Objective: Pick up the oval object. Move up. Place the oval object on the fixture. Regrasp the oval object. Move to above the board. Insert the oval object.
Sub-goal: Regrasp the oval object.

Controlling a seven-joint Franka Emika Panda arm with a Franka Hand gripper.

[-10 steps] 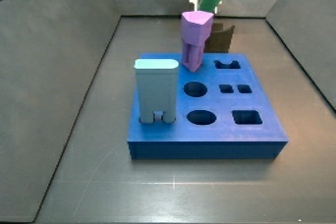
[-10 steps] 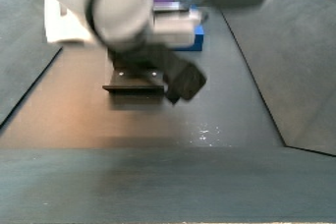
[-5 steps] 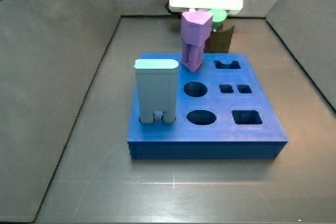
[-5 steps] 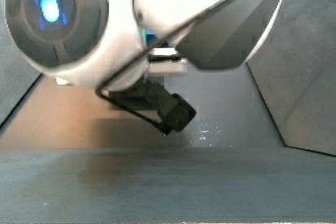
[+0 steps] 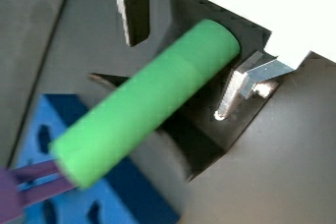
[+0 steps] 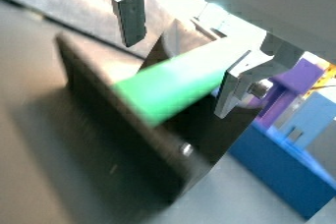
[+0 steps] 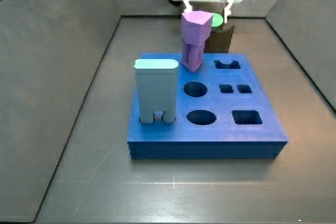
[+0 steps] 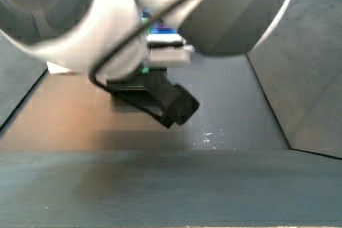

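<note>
The oval object (image 5: 151,100) is a smooth bright green rod lying tilted in the hollow of the dark fixture (image 5: 210,157); both wrist views show it (image 6: 178,83). My gripper (image 5: 182,71) straddles the rod's upper end and is open. One silver finger (image 5: 136,14) stands clear of the rod, and the other finger (image 5: 234,90) is close beside it. In a side view the gripper (image 7: 210,10) hangs low over the brown fixture (image 7: 222,38), behind the blue board (image 7: 210,135).
A purple peg (image 7: 195,41) stands in the board's back row, just in front of the fixture. A tall light blue rectangular peg (image 7: 155,90) stands at the board's left. Dark sloping walls ring the floor. My arm fills much of the top of a side view (image 8: 147,32).
My gripper has come down from the top of the side view to the fixture, and has let go of the green rod.
</note>
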